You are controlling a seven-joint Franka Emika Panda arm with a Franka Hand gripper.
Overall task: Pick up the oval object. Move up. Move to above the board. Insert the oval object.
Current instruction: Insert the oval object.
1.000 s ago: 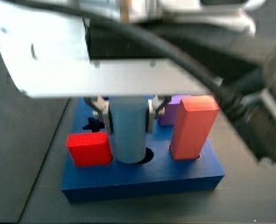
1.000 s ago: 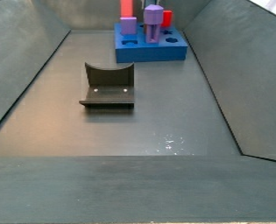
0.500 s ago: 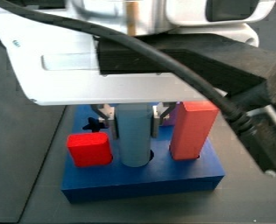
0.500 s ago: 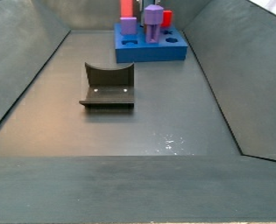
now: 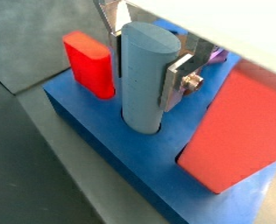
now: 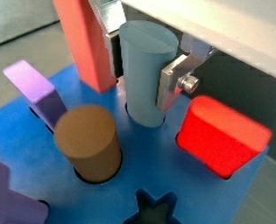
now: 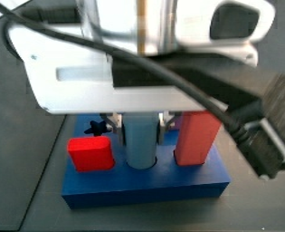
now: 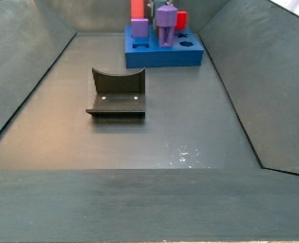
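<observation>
Blue-grey oval object (image 5: 147, 77) btwn gripper (image 5: 145, 48) fingers.

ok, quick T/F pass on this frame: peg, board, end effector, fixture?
1. The peg stands upright in a hole of the board. True.
2. The end effector is over the fixture. False: it is at the board, its fingers flanking the peg.
3. The peg lies flat on the floor. False: it is upright in the board.
4. A brown cylinder sits in the board. True.
</observation>
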